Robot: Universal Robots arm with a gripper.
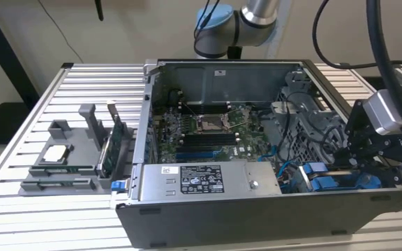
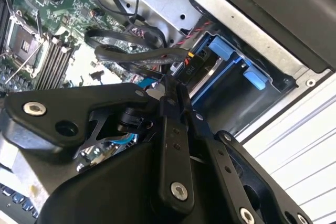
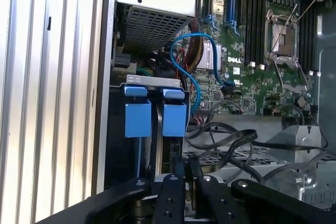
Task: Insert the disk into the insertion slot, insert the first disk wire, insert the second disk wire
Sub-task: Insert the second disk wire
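The disk (image 1: 324, 183), in its bright blue frame, sits inside the insertion slot (image 1: 300, 184) at the computer case's corner on the exterior view's right. Its two blue tabs (image 3: 137, 119) stick out of the dark bay (image 3: 116, 140). My gripper (image 1: 351, 163) reaches into the case just above the disk. In the second wrist view its fingers (image 2: 169, 124) are pressed together on the black plug (image 2: 185, 67) of a disk wire, right at the disk's (image 2: 227, 51) end. The fingertips (image 3: 178, 167) stand close together below the tabs.
The open case rests on a slatted metal table (image 1: 47, 219). A green board (image 1: 208, 130) and a grey box with a sticker (image 1: 201, 180) fill the case. Loose black cables (image 3: 226, 140) and a blue cable (image 3: 191, 72) lie beside the bay. A grey parts holder (image 1: 68, 157) stands at the exterior view's left.
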